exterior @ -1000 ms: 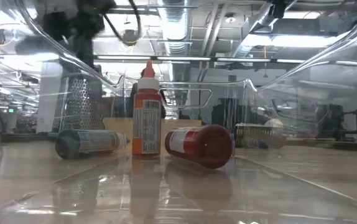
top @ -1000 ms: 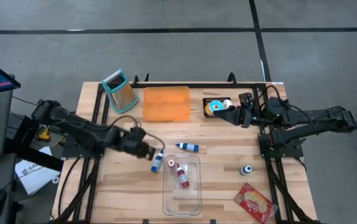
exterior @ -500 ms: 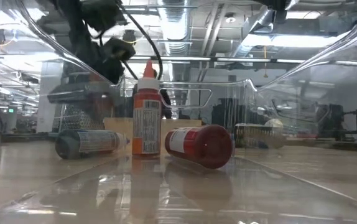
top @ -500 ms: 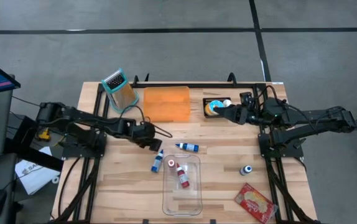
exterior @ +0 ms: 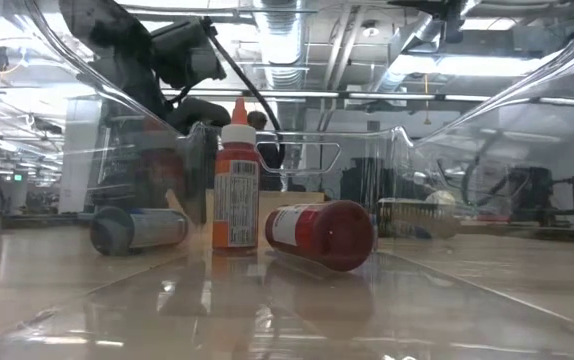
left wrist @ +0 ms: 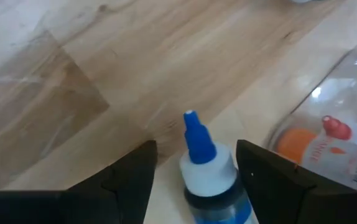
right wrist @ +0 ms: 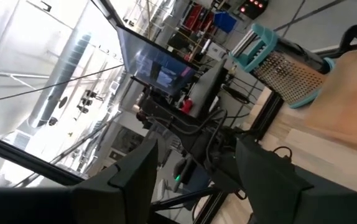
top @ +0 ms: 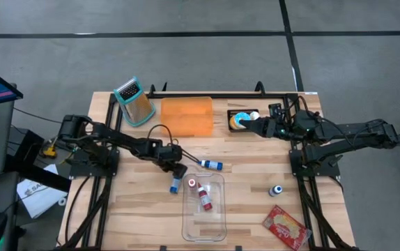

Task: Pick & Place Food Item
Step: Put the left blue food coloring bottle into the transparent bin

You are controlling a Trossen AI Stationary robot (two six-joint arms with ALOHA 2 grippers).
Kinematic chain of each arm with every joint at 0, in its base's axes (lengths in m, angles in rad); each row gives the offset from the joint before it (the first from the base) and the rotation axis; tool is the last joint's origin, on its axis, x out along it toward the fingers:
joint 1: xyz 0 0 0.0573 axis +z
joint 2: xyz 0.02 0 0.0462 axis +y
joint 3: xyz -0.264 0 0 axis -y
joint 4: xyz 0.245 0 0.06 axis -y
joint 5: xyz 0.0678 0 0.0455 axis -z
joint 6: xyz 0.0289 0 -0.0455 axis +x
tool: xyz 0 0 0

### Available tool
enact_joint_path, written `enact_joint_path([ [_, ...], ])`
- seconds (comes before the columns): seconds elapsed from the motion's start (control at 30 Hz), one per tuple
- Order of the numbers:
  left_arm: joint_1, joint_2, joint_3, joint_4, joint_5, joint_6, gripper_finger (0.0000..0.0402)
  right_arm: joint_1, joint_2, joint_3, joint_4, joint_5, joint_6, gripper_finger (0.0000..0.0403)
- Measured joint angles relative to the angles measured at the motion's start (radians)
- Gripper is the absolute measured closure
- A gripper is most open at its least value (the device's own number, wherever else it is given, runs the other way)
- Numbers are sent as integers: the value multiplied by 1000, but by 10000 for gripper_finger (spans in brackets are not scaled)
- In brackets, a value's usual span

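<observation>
Left gripper point(top: 178, 171) low over the desk point(top: 137, 216), jaws spread, straddling the blue-capped bottle point(left wrist: 206, 169) that lies on its side just outside the clear bin point(top: 204, 209), at the bin's 10 o'clock corner. In the left wrist view the nozzle points away between the two fingers point(left wrist: 125, 180), with a gap showing on both sides. Nothing gripped yet.

Step in hand, as I read it: grasp this bottle and put it in the bin.

How to do it well:
- Keep the bottle centred between the jaws; close on the body, not on the tapered cap, which could squirt out.
- The bottle is round and lying flat, so it will likely roll if one finger touches first. Go down square and close evenly.
- The bin wall is just beside it at 3 o'clock from the bottle; keep that finger off the rim.
- Lift well clear of the rim before moving over.

Inside the bin: an orange bottle point(exterior: 235, 176) upright, a red bottle point(exterior: 322, 234) lying down. Set the new one in bare space at the bin's 6 o'clock end so neither is knocked.

Second blue-capped bottle point(top: 210, 164) lies on the desk at the bin's 12 o'clock.

Right gripper point(top: 261, 128) waits raised at the desk's 1 o'clock, jaws apart, empty.
</observation>
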State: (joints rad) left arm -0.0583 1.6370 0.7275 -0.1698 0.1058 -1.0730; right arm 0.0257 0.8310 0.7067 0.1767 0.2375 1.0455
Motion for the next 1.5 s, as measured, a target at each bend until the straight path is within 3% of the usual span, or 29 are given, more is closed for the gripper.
enact_joint_path([
  [0.13,-19,31,4,-18,-29,-29,182,0,0,0,-3,0,8,194],
  [0.23,-28,31,5,-48,-59,-65,206,0,0,0,-9,0,13,194],
  [0.5,-26,-14,-5,-121,-128,-72,369,0,0,0,-13,4,13,194],
  [0.53,-25,-29,-5,-130,-142,-69,375,0,0,0,-13,4,13,194],
  [0.67,-6,-122,-14,-203,-208,-39,375,0,0,0,-13,4,11,194],
  [0.83,14,-306,-9,-153,-217,67,375,0,0,0,-12,4,5,194],
  [0.97,13,-463,-8,-43,-230,228,375,-1,0,0,-9,5,1,194],
  [1.1,4,-555,-8,139,-151,419,375,-2,0,-1,-13,18,-3,194],
  [1.27,13,-509,-5,391,-89,496,375,-7,0,-1,-17,27,-9,194],
  [1.5,-27,-256,85,571,-107,634,375,-16,1,-1,-14,34,-21,194],
])
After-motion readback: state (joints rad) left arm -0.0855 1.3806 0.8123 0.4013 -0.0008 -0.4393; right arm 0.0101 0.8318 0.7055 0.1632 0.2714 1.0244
